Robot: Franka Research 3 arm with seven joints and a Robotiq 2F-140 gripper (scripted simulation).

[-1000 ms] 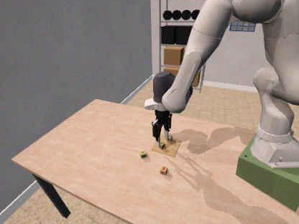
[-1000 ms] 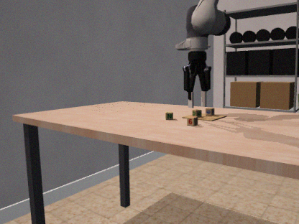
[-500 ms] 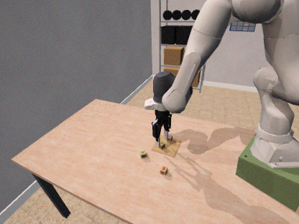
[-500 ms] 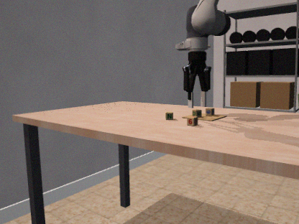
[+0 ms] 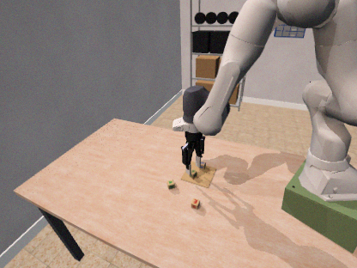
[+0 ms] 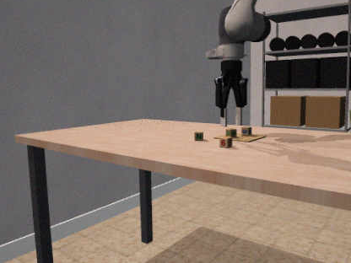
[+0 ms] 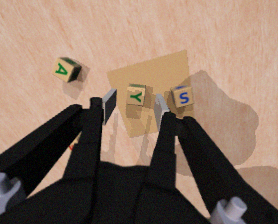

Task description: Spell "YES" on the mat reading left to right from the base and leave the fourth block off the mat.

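The tan mat (image 7: pixel 150 80) lies on the table and also shows in the top view (image 5: pixel 198 175). On it sit a block with a green Y (image 7: pixel 136 94) and, to its right in the wrist view, a block with a blue S (image 7: pixel 181 96). My gripper (image 7: pixel 135 99) is open and empty. It hangs straight over the Y block, one finger on each side, with the tips just above it (image 6: pixel 230 120). A block with a green A (image 7: pixel 66 69) lies off the mat. A red-lettered block (image 5: pixel 196 203) lies off the mat nearer the table's front; I cannot read its top letter.
The green robot base (image 5: pixel 319 213) stands at the table's right end. A shelf with boxes and balls (image 5: pixel 219 45) stands behind the table. The green-lettered block (image 6: pixel 198 136) and the red-lettered block (image 6: pixel 225 142) lie close to the mat's edge.
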